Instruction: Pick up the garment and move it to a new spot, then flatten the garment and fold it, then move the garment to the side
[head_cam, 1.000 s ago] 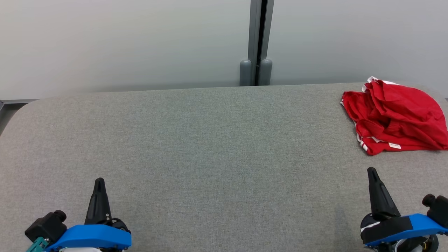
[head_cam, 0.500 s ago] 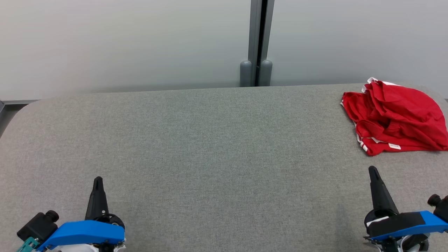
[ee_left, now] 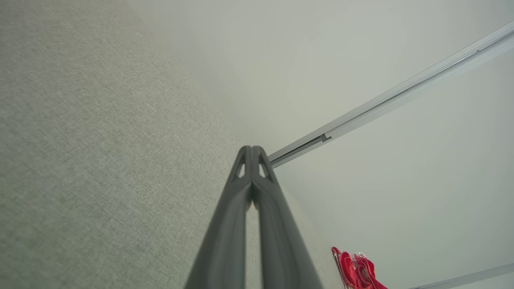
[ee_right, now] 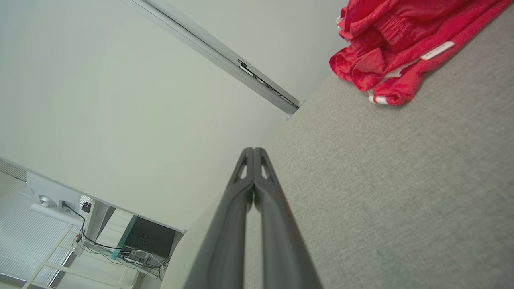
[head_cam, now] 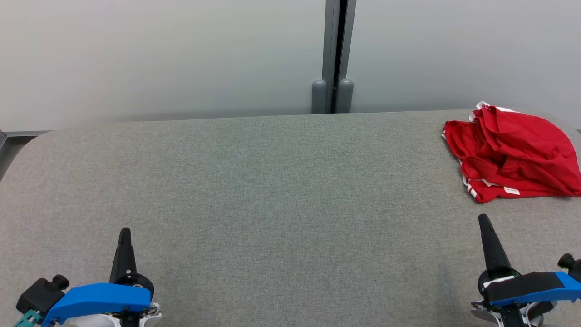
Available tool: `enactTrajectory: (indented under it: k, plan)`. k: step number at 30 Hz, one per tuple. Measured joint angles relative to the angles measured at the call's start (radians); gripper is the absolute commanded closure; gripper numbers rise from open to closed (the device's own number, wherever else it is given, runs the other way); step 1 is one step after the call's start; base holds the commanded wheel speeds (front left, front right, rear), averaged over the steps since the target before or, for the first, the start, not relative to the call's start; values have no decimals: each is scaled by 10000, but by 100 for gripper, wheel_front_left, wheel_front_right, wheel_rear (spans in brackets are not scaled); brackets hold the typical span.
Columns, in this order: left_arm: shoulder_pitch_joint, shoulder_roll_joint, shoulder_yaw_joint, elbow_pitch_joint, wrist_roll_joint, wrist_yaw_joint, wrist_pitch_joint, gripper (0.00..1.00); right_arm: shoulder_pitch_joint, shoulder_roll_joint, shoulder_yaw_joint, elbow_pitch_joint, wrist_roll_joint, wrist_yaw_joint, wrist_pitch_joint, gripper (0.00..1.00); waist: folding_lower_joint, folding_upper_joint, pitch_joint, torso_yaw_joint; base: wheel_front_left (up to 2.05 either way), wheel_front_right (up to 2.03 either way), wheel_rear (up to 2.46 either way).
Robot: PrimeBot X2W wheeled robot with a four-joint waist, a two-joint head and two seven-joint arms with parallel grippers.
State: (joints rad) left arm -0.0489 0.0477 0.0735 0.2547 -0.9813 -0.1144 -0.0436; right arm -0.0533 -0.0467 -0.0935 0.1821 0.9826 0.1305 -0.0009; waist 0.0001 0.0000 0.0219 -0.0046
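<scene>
The left gripper and right gripper are held low and near, fingers pressed together; the garment is seen far right. Cables are caught in the right wrist view.

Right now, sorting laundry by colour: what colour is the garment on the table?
The garment is red with white trim, clearest in the right wrist view.

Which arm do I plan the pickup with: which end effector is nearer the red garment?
The right end effector, just below the crumpled red garment at the right end of the grey table; the left end effector sits far across it.
</scene>
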Motion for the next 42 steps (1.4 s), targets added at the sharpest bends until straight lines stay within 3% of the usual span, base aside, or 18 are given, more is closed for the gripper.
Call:
enactTrajectory:
  k: [42]
  plan:
    - [-361, 8, 238, -40, -4130, -88, 1037, 100, -279, -4, -123, 408, 4109, 0, 719, 100, -1, 0, -110, 27, 0, 0, 0]
